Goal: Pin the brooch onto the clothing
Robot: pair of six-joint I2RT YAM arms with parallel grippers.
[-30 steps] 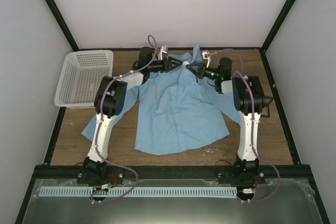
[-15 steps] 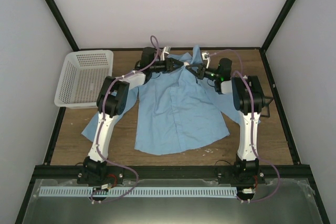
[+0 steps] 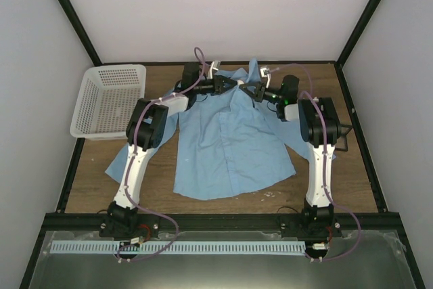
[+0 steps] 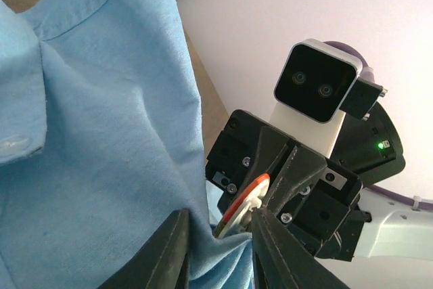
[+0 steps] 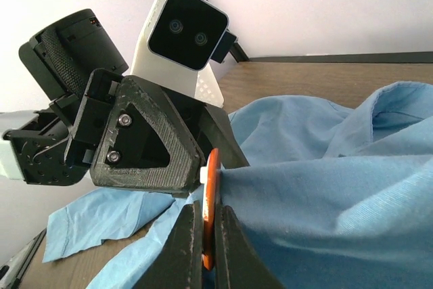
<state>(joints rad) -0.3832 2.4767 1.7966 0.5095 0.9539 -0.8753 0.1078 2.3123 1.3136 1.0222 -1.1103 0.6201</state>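
The light blue shirt (image 3: 230,140) lies spread on the wooden table, collar at the far side. Both grippers meet at the raised collar area. My right gripper (image 3: 254,90) is shut on the small orange-red brooch (image 5: 211,194), held edge-on between its fingers (image 5: 191,248) and pressed against a taut fold of shirt (image 5: 338,201). My left gripper (image 3: 233,84) faces it, its jaws partly open and closing around a bunched fold of shirt (image 4: 101,133), with the brooch (image 4: 245,199) and its white back just beyond its fingertips (image 4: 270,248).
A white mesh basket (image 3: 108,99) stands at the far left of the table. A small black frame box (image 3: 345,137) sits by the right arm. White walls and black frame posts close in the back and sides.
My left gripper has edged slightly right, closer to the right gripper at the collar. The right arm and the shirt have hardly moved.
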